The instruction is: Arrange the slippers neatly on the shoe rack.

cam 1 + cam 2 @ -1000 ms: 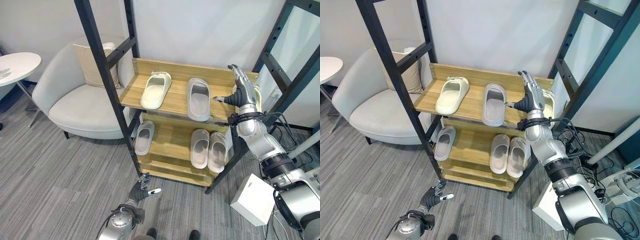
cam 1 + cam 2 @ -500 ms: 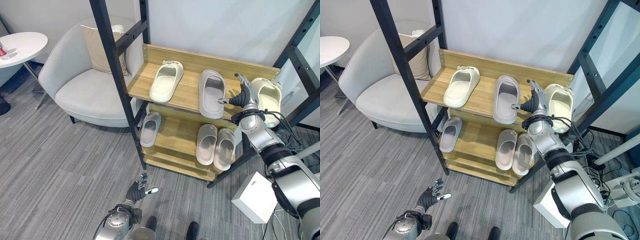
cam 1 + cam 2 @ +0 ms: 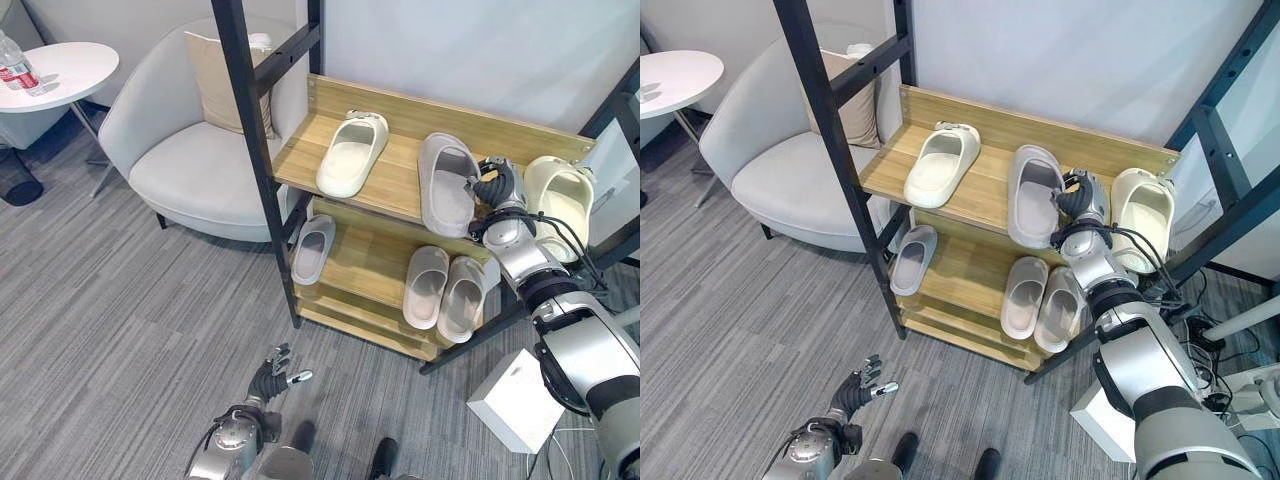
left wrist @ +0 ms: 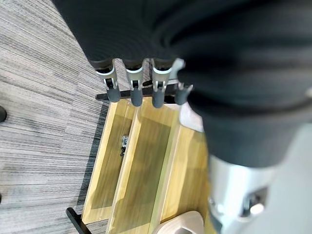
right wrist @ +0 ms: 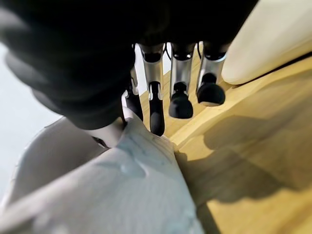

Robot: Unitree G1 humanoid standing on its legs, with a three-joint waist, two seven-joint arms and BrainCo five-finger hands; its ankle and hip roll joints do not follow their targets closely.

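The right hand (image 3: 1081,196) curled its fingers on the right rim of the grey slipper (image 3: 1035,194), mid top shelf of the shoe rack (image 3: 940,125). Likely light, flexible foam; the rim suits gripping. The left hand (image 3: 270,378) hung relaxed.

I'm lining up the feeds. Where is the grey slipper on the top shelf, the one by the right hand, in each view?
Left eye view: grey slipper on the top shelf, right of centre, right hand at its edge.
Right eye view: same spot.
Right wrist view: the pale mass right in front of the hand.
Left wrist view: wooden rack boards; I can't pick it out.
Shared landmark: cream slipper beside it.
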